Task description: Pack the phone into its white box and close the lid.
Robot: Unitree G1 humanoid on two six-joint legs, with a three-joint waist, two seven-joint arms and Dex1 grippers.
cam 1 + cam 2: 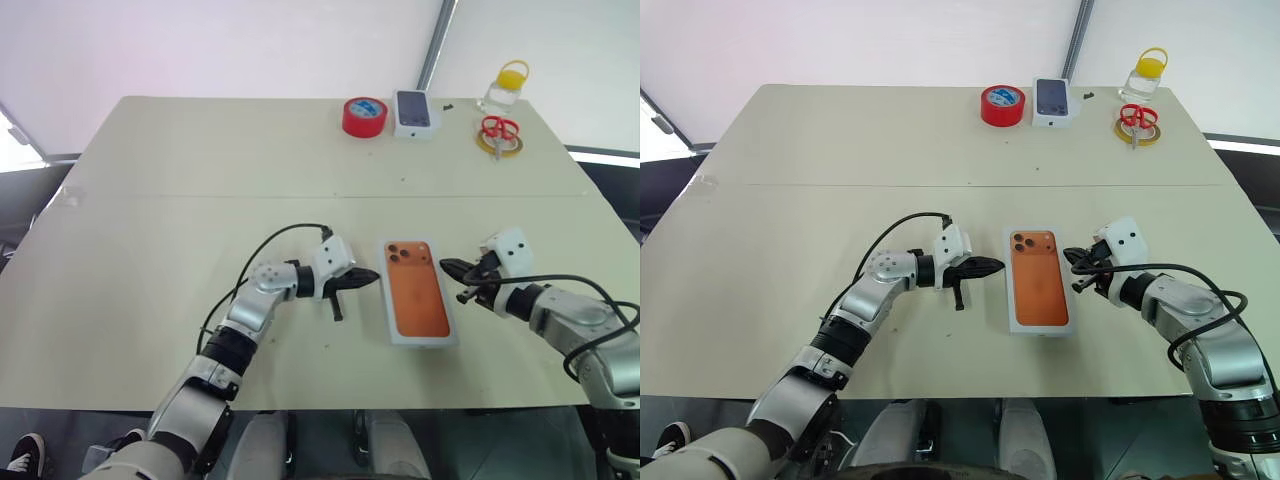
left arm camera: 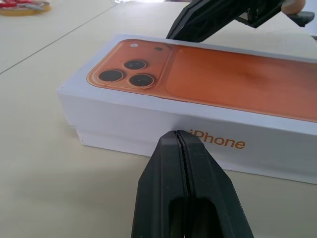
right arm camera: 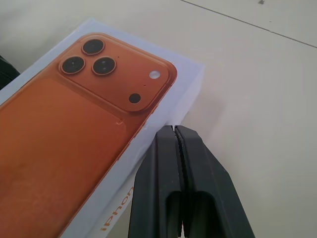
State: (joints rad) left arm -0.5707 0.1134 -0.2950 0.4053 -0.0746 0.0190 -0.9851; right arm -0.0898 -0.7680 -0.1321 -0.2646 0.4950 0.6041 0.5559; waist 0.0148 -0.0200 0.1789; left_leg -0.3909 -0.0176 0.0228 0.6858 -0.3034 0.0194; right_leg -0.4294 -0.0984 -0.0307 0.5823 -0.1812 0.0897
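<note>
The table [image 1: 180, 200] is wide and pale, with a seam running across its middle; nearly all of its surface is bare.

The white box [image 1: 420, 338] lies flat on the near half of the table, between the two arms; the lid [image 1: 417, 292] sits on it, not fully down, and its top carries an orange picture of a phone with three dark lenses at the far end; in the left wrist view a thin line runs along the side where lid and tray meet, and orange letters stand on that side; the phone itself cannot be seen.

The left gripper [image 1: 368, 277] hangs just beside the left long side of the box, pointing at it, with its two black fingers pressed together and nothing between them; whether the tips touch the box I cannot tell.

The right gripper [image 1: 450, 266] is near the far right corner of the box, also with fingers together and holding nothing.

At the far edge stand a red roll of tape [image 1: 364, 117], a small phone on a white box [image 1: 415, 112], a clear bottle with a yellow cap [image 1: 505, 87], and red scissors [image 1: 498, 130] lying on a yellow ring [image 1: 500, 146].
</note>
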